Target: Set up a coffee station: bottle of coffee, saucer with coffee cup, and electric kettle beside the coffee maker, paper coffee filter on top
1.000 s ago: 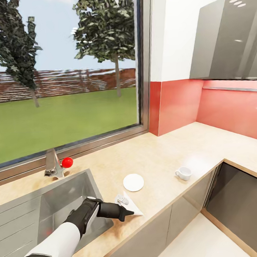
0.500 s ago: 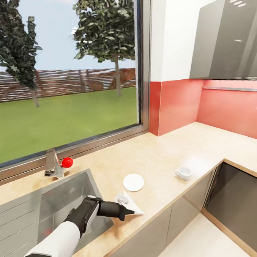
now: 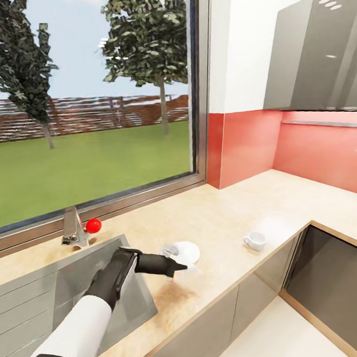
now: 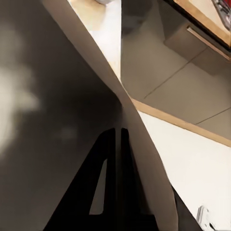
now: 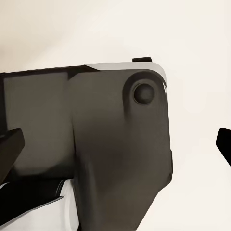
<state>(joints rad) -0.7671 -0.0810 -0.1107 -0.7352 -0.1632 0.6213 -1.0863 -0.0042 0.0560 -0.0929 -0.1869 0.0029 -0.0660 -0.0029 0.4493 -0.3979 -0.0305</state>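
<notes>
Beige surface [image 3: 228, 217] running under the window, sink [image 3: 74, 280] sunk at its left end, my left jaws [image 3: 173, 266] pinched on the paper filter [image 3: 192, 269] near the front edge, saucer [image 3: 188, 250] just behind, coffee cup [image 3: 254, 241] toward the inner corner, right jaws' state cannot be told

White saucer [image 3: 187, 250], white cup [image 3: 255, 241], red backsplash [image 3: 282, 145]
</notes>
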